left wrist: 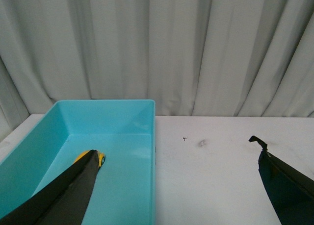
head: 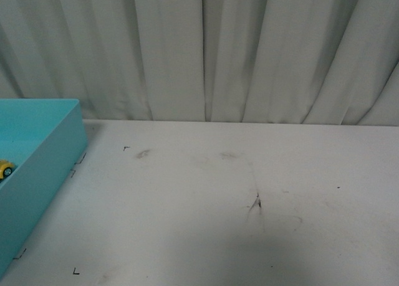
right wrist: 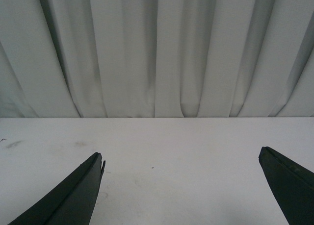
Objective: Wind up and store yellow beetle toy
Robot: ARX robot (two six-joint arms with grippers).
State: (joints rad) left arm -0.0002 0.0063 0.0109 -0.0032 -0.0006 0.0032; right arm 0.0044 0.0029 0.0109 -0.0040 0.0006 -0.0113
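Observation:
The yellow beetle toy (head: 5,169) lies inside the turquoise box (head: 53,158) at the table's left edge; only a small part of it shows in the front view. In the left wrist view the toy (left wrist: 99,158) peeks out from behind one dark finger (left wrist: 68,190) on the box floor. My left gripper (left wrist: 176,154) is open, raised above the box's right wall (left wrist: 153,186), with nothing between its fingers. Over bare white table my right gripper (right wrist: 181,159) stands open and holds nothing. Neither arm shows in the front view.
A white table (head: 249,205) with dark scuff marks (head: 255,204) and small corner marks (head: 76,271) spreads to the right of the box. A pale pleated curtain (head: 206,49) hangs along the table's far edge.

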